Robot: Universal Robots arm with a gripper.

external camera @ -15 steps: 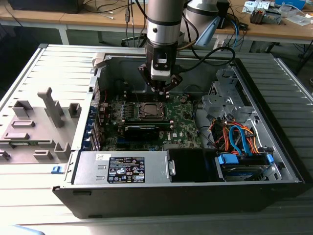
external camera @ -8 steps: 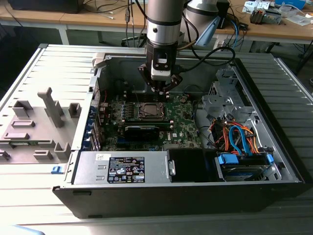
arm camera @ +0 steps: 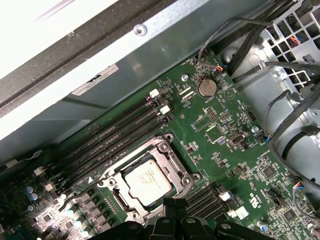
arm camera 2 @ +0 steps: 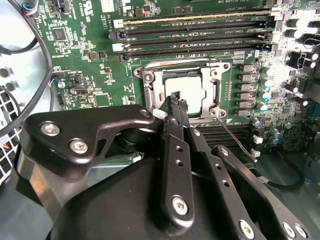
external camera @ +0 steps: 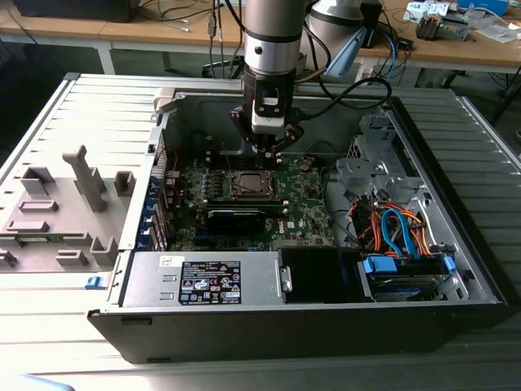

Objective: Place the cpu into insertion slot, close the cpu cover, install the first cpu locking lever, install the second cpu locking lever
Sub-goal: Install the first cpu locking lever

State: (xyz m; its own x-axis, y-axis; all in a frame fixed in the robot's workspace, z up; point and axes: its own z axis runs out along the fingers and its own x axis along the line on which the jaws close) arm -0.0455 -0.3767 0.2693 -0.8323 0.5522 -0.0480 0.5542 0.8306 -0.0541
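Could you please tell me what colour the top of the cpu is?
Silver-grey metal; the cpu shows best in the first wrist view.

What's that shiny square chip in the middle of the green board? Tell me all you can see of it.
That is the cpu, a flat square chip with a silver-grey metal top bearing faint print. It lies level in the insertion slot on the green board, and the silvery cpu cover lies flat around it, its top showing through the window. Long black memory slots run along both sides. The gripper hangs just above its edge; contact cannot be told.
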